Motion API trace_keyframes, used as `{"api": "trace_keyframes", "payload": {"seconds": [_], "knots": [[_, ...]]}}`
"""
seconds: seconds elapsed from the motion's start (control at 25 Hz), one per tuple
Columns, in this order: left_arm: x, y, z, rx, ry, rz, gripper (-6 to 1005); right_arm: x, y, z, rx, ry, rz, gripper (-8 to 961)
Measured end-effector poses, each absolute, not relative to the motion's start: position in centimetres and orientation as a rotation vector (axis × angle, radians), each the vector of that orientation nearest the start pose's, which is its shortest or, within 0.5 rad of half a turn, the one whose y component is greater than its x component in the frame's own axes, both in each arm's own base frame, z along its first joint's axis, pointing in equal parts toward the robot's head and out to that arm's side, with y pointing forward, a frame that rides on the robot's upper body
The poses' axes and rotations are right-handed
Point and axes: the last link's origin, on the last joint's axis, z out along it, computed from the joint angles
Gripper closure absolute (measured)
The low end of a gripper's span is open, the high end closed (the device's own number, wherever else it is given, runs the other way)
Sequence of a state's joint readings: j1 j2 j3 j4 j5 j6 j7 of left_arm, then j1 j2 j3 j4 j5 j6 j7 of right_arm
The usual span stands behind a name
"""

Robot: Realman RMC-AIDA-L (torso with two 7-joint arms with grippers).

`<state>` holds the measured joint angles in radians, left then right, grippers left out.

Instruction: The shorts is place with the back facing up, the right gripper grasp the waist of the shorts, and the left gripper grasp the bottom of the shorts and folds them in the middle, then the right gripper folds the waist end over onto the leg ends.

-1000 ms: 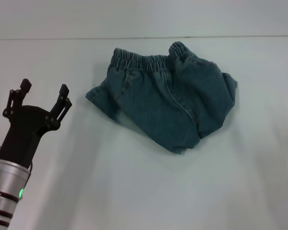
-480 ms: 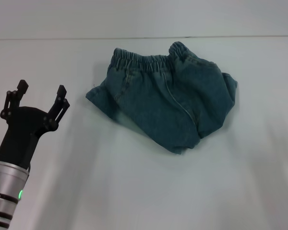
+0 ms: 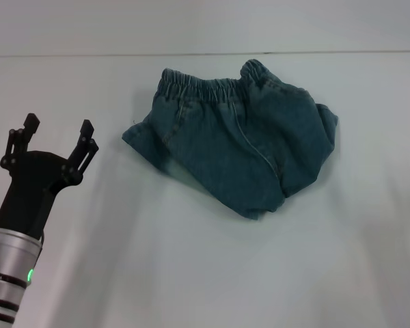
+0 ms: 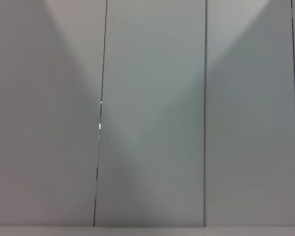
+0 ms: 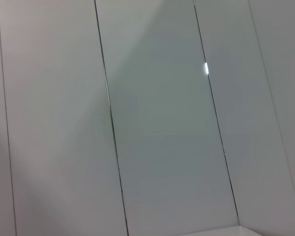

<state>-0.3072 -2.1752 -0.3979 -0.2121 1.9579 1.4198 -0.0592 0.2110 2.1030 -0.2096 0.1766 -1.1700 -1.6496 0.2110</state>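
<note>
The denim shorts [image 3: 236,140] lie crumpled on the white table [image 3: 191,273], elastic waistband toward the far edge. The left gripper [image 3: 57,137] hovers well to their left, fingers spread and empty, with bare tabletop all around. Both wrist views show only pale panelled wall.

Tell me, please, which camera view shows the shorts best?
The head view shows them best: the shorts lie whole on the table, with the elastic waist at the far edge. The open left gripper is apart from them, on the left. Both wrist views show only pale panels with dark seams, no shorts.
</note>
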Motion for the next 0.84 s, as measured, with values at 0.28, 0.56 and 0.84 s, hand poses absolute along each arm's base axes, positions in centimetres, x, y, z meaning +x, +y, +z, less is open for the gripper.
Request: {"api": "trace_keyframes", "payload": {"seconds": [0.28,0.56,0.84], "knots": [[-30.0,26.7,-5.8,-1.575,-0.516,-0.847,99,35.9,21.0,0.1,-1.31,0.574,0.851,-3],[-30.4,27.2,-5.6,-1.547,-0.54,-0.825,99,36.1,20.6,0.0,-1.245,0.618,0.852,-3],[-30.6,27.6,-5.5,-1.514,-0.574,-0.817,99,36.2,20.1,0.0,-1.243,0.619,0.859,-3]]}}
